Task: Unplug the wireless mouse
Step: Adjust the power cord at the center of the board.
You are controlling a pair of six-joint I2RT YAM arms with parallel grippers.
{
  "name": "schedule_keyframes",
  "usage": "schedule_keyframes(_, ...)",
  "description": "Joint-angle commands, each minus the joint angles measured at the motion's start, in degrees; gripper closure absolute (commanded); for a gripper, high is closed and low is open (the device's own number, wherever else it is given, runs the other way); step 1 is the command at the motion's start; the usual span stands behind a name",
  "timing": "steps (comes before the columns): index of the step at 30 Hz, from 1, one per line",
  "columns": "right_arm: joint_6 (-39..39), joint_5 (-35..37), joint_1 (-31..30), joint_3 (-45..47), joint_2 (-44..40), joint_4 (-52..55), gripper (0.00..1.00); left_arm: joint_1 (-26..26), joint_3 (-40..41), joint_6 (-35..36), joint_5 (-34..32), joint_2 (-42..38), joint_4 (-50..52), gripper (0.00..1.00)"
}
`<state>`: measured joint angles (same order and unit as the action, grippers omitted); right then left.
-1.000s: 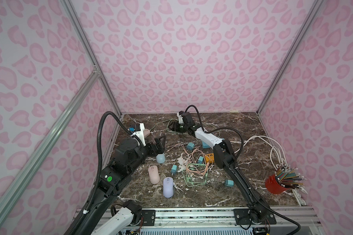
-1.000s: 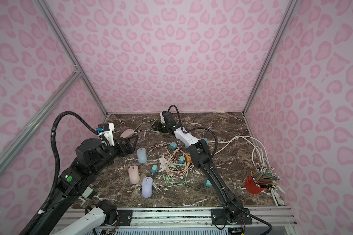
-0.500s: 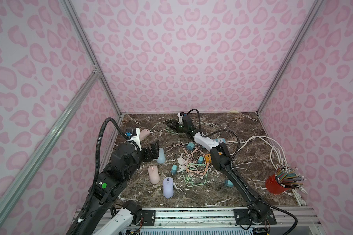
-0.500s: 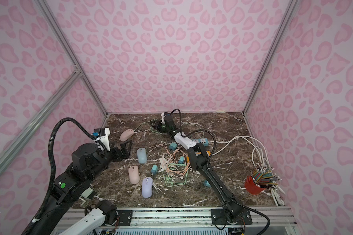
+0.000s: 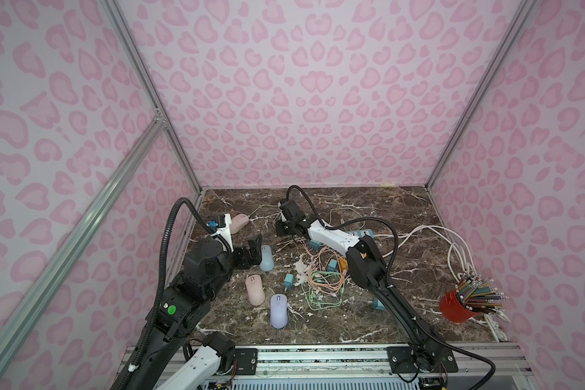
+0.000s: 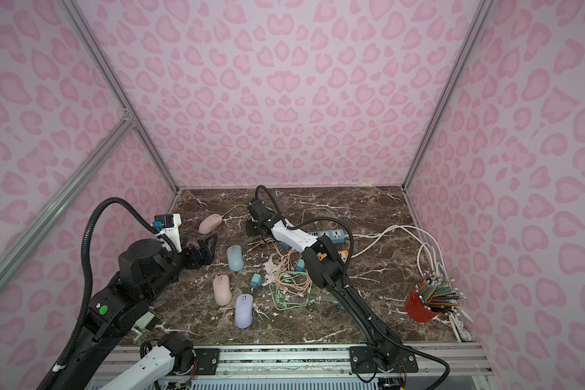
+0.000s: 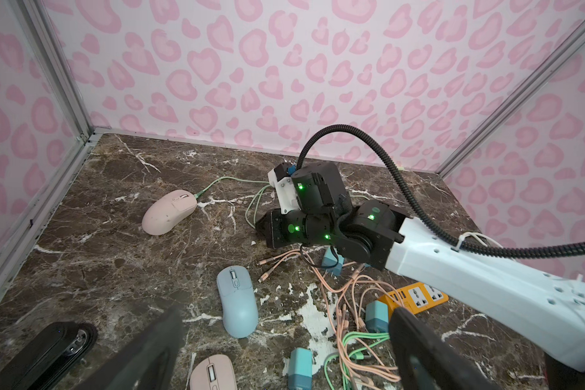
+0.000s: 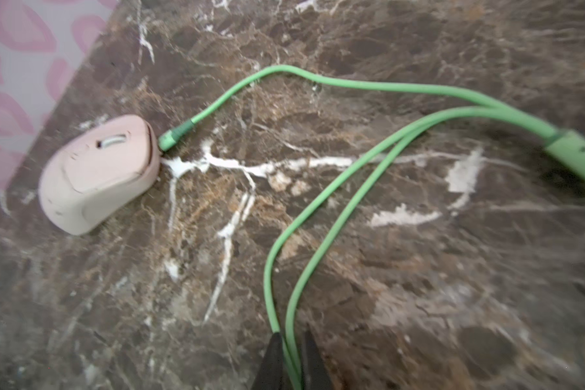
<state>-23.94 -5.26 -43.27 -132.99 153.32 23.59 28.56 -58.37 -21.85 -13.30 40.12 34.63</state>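
The pink wireless mouse [image 5: 239, 223] [image 6: 210, 224] [image 7: 169, 212] [image 8: 98, 172] lies at the back left of the marble table. A green cable's plug [image 8: 176, 136] meets its front end. That cable [image 8: 318, 81] comes from a splitter [image 8: 574, 152], from which two more green strands [image 8: 318, 219] run. My right gripper [image 8: 293, 341] [image 5: 279, 233] [image 7: 260, 224] is closing on those two strands, to the right of the mouse. My left gripper [image 5: 254, 251] [image 6: 207, 248] [image 7: 286, 312] stands open and holds nothing, beside a light blue mouse [image 5: 266, 258].
Another pink mouse [image 5: 254, 289] and a lilac mouse [image 5: 279, 310] lie near the front. A tangle of orange and green cables [image 5: 321, 280] with teal chargers and an orange power strip [image 7: 416, 297] fills the middle. A red pencil cup [image 5: 460, 304] and white cables [image 5: 453, 250] sit right.
My right gripper has come down and toward the front and is closing on the green strands. My left arm has drawn back slightly, its gripper still open.
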Motion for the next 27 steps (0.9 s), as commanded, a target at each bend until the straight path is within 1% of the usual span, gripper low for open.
schedule_keyframes(1,6.9,10.2,-1.2,6.1,-1.6,14.5,1.0,-0.6,0.2,0.5,0.2,0.0,-0.4,0.02)
schedule_keyframes(3,7.5,11.6,-1.7,13.9,-5.8,11.8,1.0,-0.7,0.2,0.4,0.3,0.2,-0.3,0.02)
schedule_keyframes(5,7.2,11.5,-1.7,23.2,-11.3,8.0,1.0,-1.0,0.3,0.3,0.3,0.2,-0.3,0.02)
schedule_keyframes(8,6.7,11.6,-1.1,33.9,-18.3,4.4,1.0,-1.4,0.5,0.1,0.5,0.2,-0.3,0.02)
schedule_keyframes(12,6.1,9.6,1.2,43.1,-25.5,0.6,1.0,-2.0,0.8,-0.3,1.3,0.5,-0.7,0.02)
schedule_keyframes(13,6.1,7.8,2.0,44.6,-27.0,-0.9,1.0,-2.2,0.8,-0.4,1.6,0.6,-0.7,0.02)
schedule_keyframes(14,6.0,5.1,3.0,45.7,-28.3,-2.9,0.98,-2.4,0.8,-0.5,1.8,0.7,-0.8,0.02)
schedule_keyframes(15,5.8,2.4,3.9,46.4,-29.3,-4.7,0.86,-2.6,0.8,-0.6,2.0,0.8,-0.9,0.02)
schedule_keyframes(16,5.1,-1.6,5.1,46.7,-30.2,-6.5,0.7,-2.7,0.9,-0.7,2.2,0.9,-1.0,0.02)
schedule_keyframes(17,3.6,-6.4,6.6,46.7,-30.6,-8.5,0.59,-2.8,0.9,-0.7,2.2,1.1,-1.0,0.02)
schedule_keyframes(18,1.8,-11.1,7.9,46.5,-30.8,-10.4,0.54,-2.8,0.9,-0.7,2.3,1.1,-1.0,0.02)
schedule_keyframes(20,-3.0,-20.2,10.4,45.4,-30.0,-14.8,0.52,-2.9,1.0,-0.7,2.1,1.2,-0.9,0.02)
schedule_keyframes(21,-4.8,-22.4,11.1,44.5,-29.4,-16.2,0.52,-2.9,1.1,-0.7,2.1,1.2,-0.9,0.02)
schedule_keyframes(23,-7.8,-24.6,11.8,41.1,-27.2,-17.3,0.53,-3.0,1.1,-0.7,2.0,1.1,-1.0,0.02)
schedule_keyframes(27,-15.0,-26.5,12.4,35.5,-22.4,-19.2,0.54,-3.1,0.9,-0.7,2.2,1.2,-1.1,0.02)
